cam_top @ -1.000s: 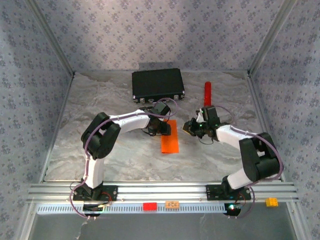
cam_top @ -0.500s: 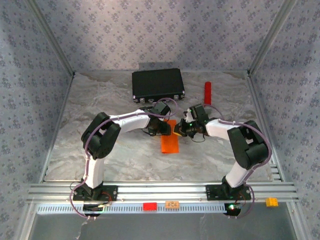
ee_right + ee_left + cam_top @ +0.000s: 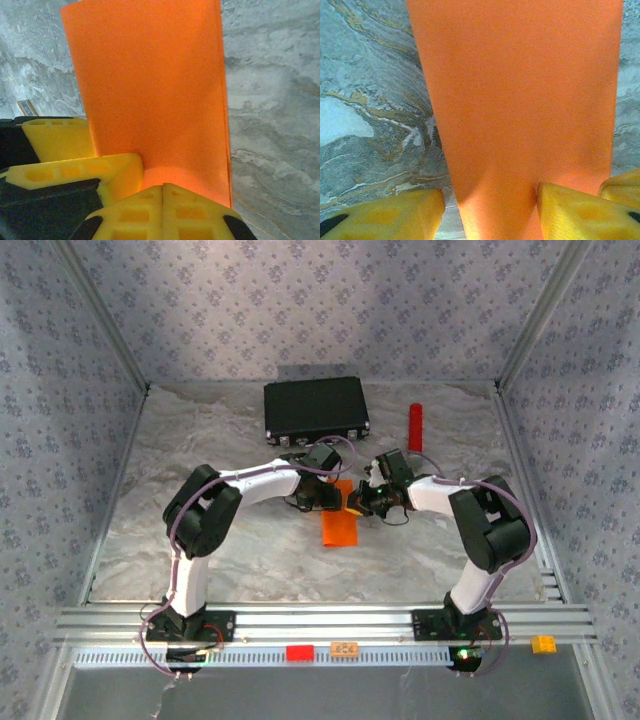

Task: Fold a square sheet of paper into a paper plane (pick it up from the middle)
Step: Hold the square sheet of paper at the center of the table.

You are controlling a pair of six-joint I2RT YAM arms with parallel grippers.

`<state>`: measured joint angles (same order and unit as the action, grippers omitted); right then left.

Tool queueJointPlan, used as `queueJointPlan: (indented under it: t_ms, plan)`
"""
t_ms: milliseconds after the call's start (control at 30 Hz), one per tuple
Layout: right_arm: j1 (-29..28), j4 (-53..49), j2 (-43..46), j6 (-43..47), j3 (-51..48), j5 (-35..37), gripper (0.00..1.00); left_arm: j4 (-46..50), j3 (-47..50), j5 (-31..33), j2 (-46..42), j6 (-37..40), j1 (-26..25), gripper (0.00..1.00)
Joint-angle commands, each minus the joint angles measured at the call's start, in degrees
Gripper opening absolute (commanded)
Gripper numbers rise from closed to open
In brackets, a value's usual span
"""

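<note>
The square sheet of paper [image 3: 340, 528] lies on the marble table as a bright orange folded strip, long and narrow. My left gripper [image 3: 328, 502] is open and straddles its left edge near the middle. In the left wrist view one yellow finger [image 3: 395, 215] rests on the table beside the paper [image 3: 520, 100], and the other sits on it. My right gripper [image 3: 358, 504] is shut, its tips pressed together on the paper near the middle of its length [image 3: 150, 90]. Its closed tips [image 3: 163, 190] touch the sheet next to the left gripper's finger [image 3: 75, 172].
A black case [image 3: 315, 408] lies at the back of the table. A red cylinder [image 3: 415, 426] stands to its right. Patterned walls close in three sides. Small red, orange and yellow blocks sit on the front rail [image 3: 320, 625].
My right arm swung left from beside the red cylinder until its shut gripper met the paper near the middle of its length, next to the left gripper. The left arm and the paper stayed put.
</note>
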<state>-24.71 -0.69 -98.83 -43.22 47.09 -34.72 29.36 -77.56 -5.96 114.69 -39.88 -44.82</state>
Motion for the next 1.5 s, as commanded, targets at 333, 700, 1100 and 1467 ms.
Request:
queueJointPlan:
  t_ms: [333,700,1100,1467]
  plan:
    - [-0.9,-5.6,-5.1,4.0,0.6,2.5,0.0,-0.1,2.1,4.0,6.6,1.3,-0.1,0.55]
    - [0.5,-9.0,-4.9,6.7,0.0,4.4,0.0,-3.1,3.0,1.5,-1.2,0.6,0.1,0.6]
    - [2.9,-13.3,-3.4,11.0,0.3,5.5,0.0,-19.6,9.1,-14.6,-12.1,-2.3,3.3,0.48]
    - [2.8,-12.4,-3.5,9.9,-0.4,6.2,0.0,-33.6,12.5,-27.4,-4.9,-9.8,4.3,0.0]
